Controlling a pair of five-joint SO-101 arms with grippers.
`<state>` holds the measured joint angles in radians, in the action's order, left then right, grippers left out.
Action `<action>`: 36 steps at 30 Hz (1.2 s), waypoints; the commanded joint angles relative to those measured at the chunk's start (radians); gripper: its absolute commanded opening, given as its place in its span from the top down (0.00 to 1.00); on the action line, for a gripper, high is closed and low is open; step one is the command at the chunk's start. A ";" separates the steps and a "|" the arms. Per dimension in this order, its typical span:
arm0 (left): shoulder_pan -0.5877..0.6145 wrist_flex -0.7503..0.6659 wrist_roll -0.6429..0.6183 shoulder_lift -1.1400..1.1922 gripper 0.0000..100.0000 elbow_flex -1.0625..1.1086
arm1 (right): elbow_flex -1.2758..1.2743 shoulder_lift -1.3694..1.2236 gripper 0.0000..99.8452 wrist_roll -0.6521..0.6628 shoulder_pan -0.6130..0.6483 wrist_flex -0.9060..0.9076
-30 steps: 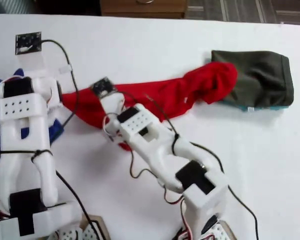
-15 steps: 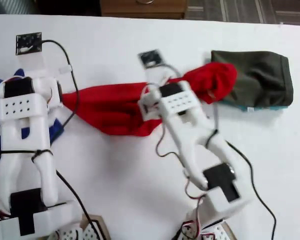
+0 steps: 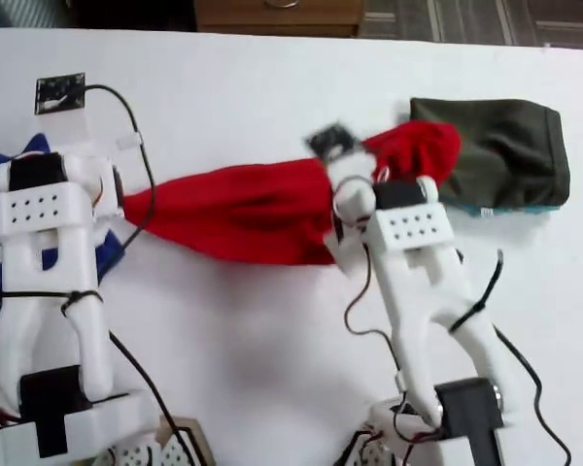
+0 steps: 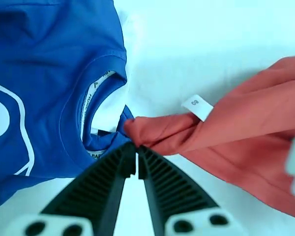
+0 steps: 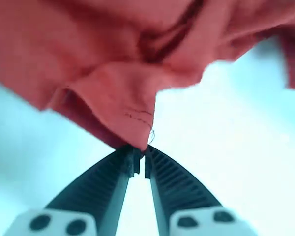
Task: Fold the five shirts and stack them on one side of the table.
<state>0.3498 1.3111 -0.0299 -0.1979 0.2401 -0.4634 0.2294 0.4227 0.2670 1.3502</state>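
Observation:
A red shirt [image 3: 238,209] stretches across the table's middle between both arms. My left gripper [image 4: 136,147] is shut on one bunched end of the red shirt [image 4: 226,128], next to a blue shirt [image 4: 44,83] with a white print. My right gripper [image 5: 140,155] is shut on a hem corner of the red shirt [image 5: 113,83], and from above that arm [image 3: 408,243] stands over the shirt's right part. The red shirt's far end lies against a folded dark green shirt [image 3: 510,150] at the right.
A teal layer [image 3: 510,209] peeks out under the dark green shirt. The blue shirt [image 3: 0,233] lies under the left arm [image 3: 44,243] at the table's left edge. Cables trail from both arms. A wooden cabinet [image 3: 277,15] stands beyond the far edge.
The right arm swung from the left-centre to the right, pulling the red shirt's lower edge with it and drawing the shirt out. The left arm held still.

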 commanded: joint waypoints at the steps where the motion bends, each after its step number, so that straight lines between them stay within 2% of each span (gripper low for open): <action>1: 0.009 0.008 -0.005 -0.005 0.97 -0.004 | -0.098 0.099 0.98 0.129 -0.016 0.012; 10: 0.009 -0.023 -0.003 -0.006 0.97 0.079 | -0.270 0.334 0.98 0.427 -0.018 0.070; 17: 0.009 -0.021 -0.003 -0.006 0.97 0.079 | -0.276 0.481 0.98 0.431 -0.125 0.073; 19: 0.009 -0.023 -0.003 -0.006 0.97 0.079 | -0.276 0.486 0.93 0.431 -0.151 0.073; 23: 0.009 -0.023 -0.003 -0.006 0.97 0.071 | -0.267 0.493 0.71 0.433 -0.186 0.096; 25: 0.009 -0.023 -0.003 -0.006 0.97 0.071 | -0.258 0.495 0.63 0.434 -0.182 0.130; 29: 0.009 -0.023 -0.003 -0.006 0.97 0.074 | -0.232 0.487 0.62 0.430 -0.197 0.114; 31: 0.009 -0.018 -0.003 -0.006 0.97 0.073 | -0.230 0.486 0.64 0.382 -0.203 0.010; 36: 0.015 0.008 -0.002 -0.015 0.97 0.039 | -0.215 0.447 0.67 0.023 -0.173 -0.337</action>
<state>0.3514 1.3034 -0.0299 -0.1979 0.3230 -0.7396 0.6912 0.6299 0.0736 1.1937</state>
